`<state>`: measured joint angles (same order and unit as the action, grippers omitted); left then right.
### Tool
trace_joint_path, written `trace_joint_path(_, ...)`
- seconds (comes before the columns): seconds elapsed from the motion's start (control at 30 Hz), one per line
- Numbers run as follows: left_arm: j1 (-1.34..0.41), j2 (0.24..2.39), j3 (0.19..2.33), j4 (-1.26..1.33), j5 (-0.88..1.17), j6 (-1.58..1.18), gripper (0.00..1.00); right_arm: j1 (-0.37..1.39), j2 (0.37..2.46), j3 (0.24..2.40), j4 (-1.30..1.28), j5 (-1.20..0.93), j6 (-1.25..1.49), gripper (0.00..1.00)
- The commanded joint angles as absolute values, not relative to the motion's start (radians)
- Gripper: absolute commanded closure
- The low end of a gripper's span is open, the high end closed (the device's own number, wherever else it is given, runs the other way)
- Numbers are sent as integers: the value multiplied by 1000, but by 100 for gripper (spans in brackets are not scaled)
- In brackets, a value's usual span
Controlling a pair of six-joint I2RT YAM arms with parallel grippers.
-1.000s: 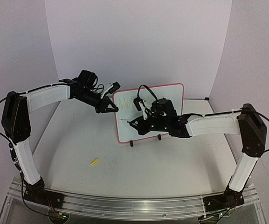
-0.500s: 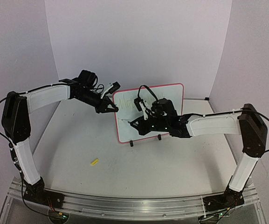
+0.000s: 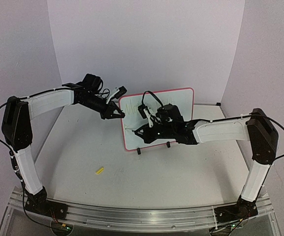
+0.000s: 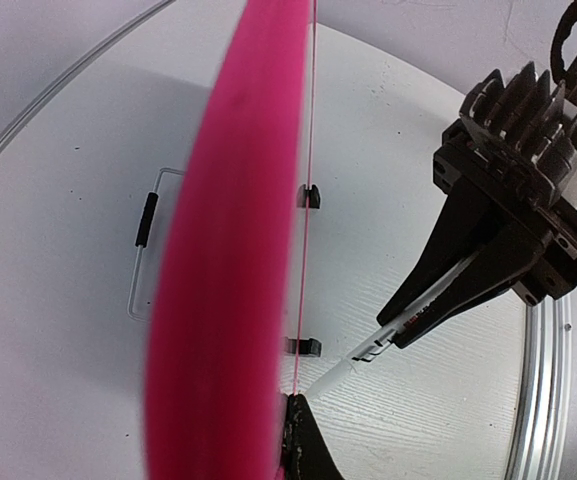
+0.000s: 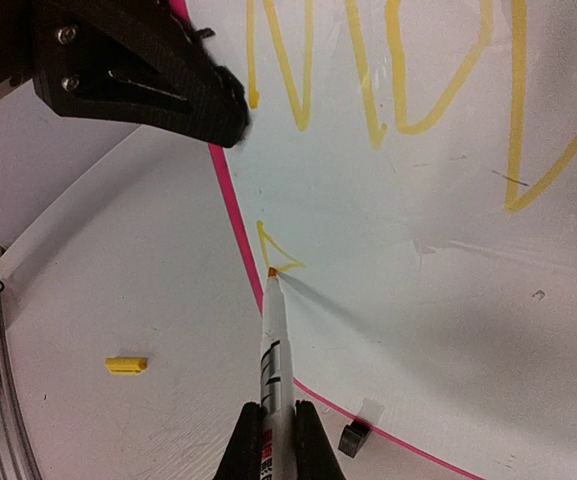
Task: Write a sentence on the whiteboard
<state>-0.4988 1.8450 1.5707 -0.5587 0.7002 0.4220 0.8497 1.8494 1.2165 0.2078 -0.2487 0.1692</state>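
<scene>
The whiteboard [image 3: 181, 101] stands upright on its feet mid-bench [image 3: 78, 147]. The left pincer [image 3: 118, 114] is clamped on its left frame edge, likely to brace it against writing pressure. The right pincer [image 5: 268, 432] grips a marker [image 5: 274, 335], its tip on the board beneath the yellow sentence [image 5: 373, 135], apparently beginning a second line.

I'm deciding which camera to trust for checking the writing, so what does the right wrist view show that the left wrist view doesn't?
Only the right wrist view shows the board face-on with its yellow letters, the marker tip against it at a small stroke, and a yellow cap on the table. Only the left wrist view shows the board edge-on, its black feet, a wire stand behind it, and the right hand from the side. Both show the marker and the pink frame.
</scene>
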Motion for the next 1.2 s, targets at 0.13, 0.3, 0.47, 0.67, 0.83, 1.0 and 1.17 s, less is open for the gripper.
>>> trace_joint_path(0.13, -501, 1850, 1561, -598, 570, 504, 100, 845, 1863, 1258, 230, -194, 166, 100)
trace_joint_path(0.3, -501, 1847, 1560, -597, 570, 502, 100, 846, 1843, 1245, 230, -189, 166, 100)
trace_joint_path(0.47, -502, 1847, 1560, -597, 572, 502, 100, 848, 1817, 1228, 230, -196, 169, 100)
trace_joint_path(0.67, -502, 1845, 1560, -597, 570, 502, 100, 849, 1748, 1181, 230, -200, 183, 100)
trace_joint_path(0.83, -502, 1845, 1560, -597, 569, 503, 100, 850, 1678, 1124, 230, -186, 192, 100)
trace_joint_path(1.0, -502, 1846, 1559, -596, 570, 502, 100, 849, 1666, 1098, 226, -179, 193, 100)
trace_joint_path(1.17, -502, 1851, 1560, -596, 569, 501, 100, 850, 1703, 1127, 214, -190, 180, 100)
